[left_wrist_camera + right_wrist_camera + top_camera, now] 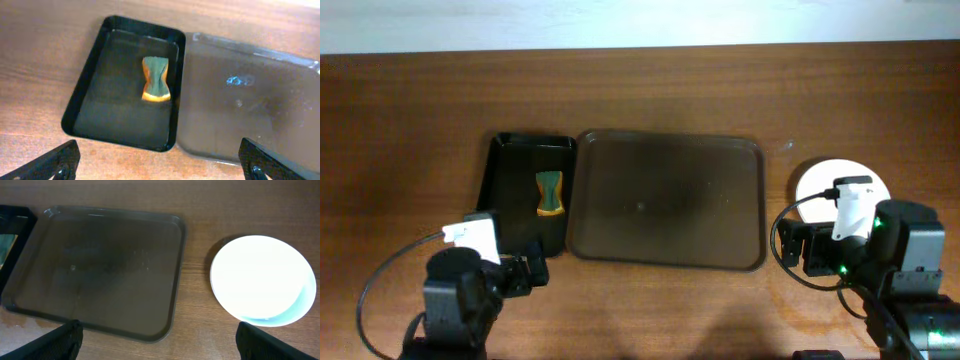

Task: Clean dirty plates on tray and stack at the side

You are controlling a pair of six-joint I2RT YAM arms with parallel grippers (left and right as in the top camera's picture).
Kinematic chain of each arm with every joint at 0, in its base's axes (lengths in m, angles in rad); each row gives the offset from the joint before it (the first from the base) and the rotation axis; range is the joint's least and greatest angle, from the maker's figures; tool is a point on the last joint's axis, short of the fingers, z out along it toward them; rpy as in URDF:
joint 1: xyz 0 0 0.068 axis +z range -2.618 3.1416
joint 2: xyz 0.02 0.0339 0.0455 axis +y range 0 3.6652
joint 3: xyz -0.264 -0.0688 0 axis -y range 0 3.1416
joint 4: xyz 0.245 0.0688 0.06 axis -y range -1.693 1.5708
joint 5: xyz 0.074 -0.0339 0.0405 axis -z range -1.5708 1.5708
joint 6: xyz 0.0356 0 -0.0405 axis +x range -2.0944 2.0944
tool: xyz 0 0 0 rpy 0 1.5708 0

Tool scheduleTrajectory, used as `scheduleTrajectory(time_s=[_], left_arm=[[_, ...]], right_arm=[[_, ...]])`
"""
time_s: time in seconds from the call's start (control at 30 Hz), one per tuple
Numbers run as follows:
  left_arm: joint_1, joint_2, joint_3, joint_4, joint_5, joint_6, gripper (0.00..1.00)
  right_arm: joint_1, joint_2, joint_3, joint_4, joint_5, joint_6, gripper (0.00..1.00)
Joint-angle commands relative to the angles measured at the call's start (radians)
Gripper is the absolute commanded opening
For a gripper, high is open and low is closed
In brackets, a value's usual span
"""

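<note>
Left gripper (159, 162): jaws spread wide, holding nothing, off the brown tray's (665, 200) front-left corner. Black bin (510, 190) butts against the tray's left edge, with a green/orange sponge (156, 80) lying flat inside. Tray is bare. White plate (262, 280) is on the table (640, 90) just right of the tray, not touching it. Right gripper (162, 342): jaws wide apart, empty, by the tray's front-right corner.

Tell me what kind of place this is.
Probably a lab bench staged as a dishwashing station, not a real kitchen: a wooden table holds a brown tray, a black tub with a sponge, and a white plate beside the tray.
</note>
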Motion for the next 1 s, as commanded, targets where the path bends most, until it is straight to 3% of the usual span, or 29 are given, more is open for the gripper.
scheduleTrajectory(time_s=[0.0, 0.3, 0.43, 0.53, 0.67, 0.87, 0.93, 0.97], left_arm=[[-0.003, -0.017, -0.012, -0.001, 0.004, -0.006, 1.0], [-0.003, -0.016, -0.012, -0.001, 0.004, -0.006, 1.0], [-0.003, -0.016, -0.012, -0.002, 0.004, -0.006, 1.0], [-0.003, -0.016, -0.012, -0.001, 0.004, -0.006, 1.0], [-0.003, -0.016, -0.012, -0.002, 0.004, -0.006, 1.0], [-0.003, -0.016, -0.012, -0.002, 0.004, -0.006, 1.0], [-0.003, -0.016, -0.012, -0.002, 0.004, -0.006, 1.0], [-0.003, -0.016, -0.012, -0.002, 0.004, -0.006, 1.0]], right_arm=[[0.004, 0.014, -0.01, 0.0, 0.016, 0.008, 0.98], [0.003, 0.069, -0.029, -0.009, 0.036, 0.004, 0.98], [0.003, -0.151, -0.185, 0.205, 0.061, 0.004, 0.98], [0.013, -0.436, -0.445, 0.458, 0.042, 0.005, 0.98], [0.064, -0.68, -0.704, 0.714, 0.042, 0.005, 0.98], [0.062, -0.773, -0.965, 1.076, 0.09, 0.004, 0.98], [0.062, -0.773, -1.022, 1.131, 0.107, 0.004, 0.98], [0.062, -0.773, -1.023, 1.08, 0.113, -0.015, 0.98]])
